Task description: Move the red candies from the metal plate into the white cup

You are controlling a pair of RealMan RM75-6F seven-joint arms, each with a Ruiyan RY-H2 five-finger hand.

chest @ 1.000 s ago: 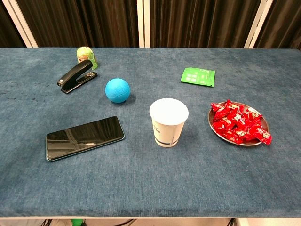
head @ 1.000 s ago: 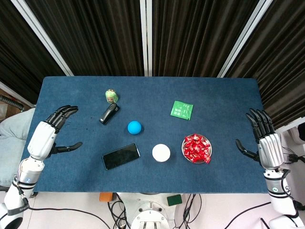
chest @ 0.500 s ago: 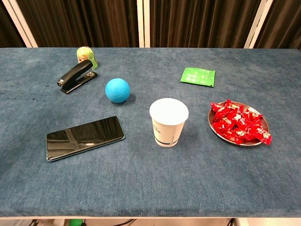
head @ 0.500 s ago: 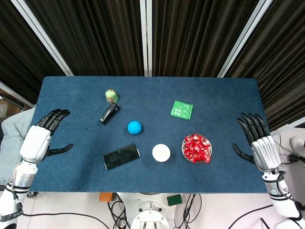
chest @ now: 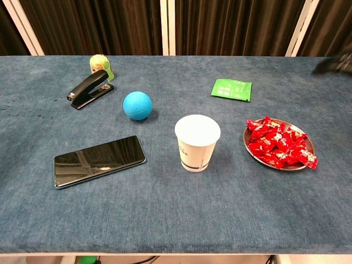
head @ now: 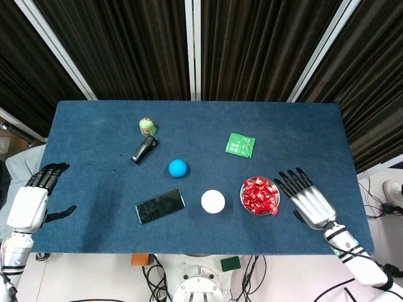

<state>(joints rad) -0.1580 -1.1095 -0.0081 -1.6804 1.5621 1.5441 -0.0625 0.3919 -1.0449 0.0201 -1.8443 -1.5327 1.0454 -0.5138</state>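
Head view: red candies heaped on metal plate, near-right part of table. White cup stands upright just left of plate, apart from it, so the carry should be short. Right hand sits just right of plate, fingers spread and pointing toward the heap, holding nothing; placed as if to reach in, though no contact w/ candy or plate. Left hand at far left table edge, fingers apart, empty, well clear of everything; prob. parked out of the way. Phone, blue ball, stapler, green packet and small green figure lie elsewhere, none between cup and plate.

Chest view: cup mouth open, no candy seen inside. Candies piled loosely, some overhanging the rim at near right; wrappers look slippery, a pinch may slip. Dark blur at top right edge is poss. right hand, can't tell. Left hand not seen here. Transfer not yet begun.
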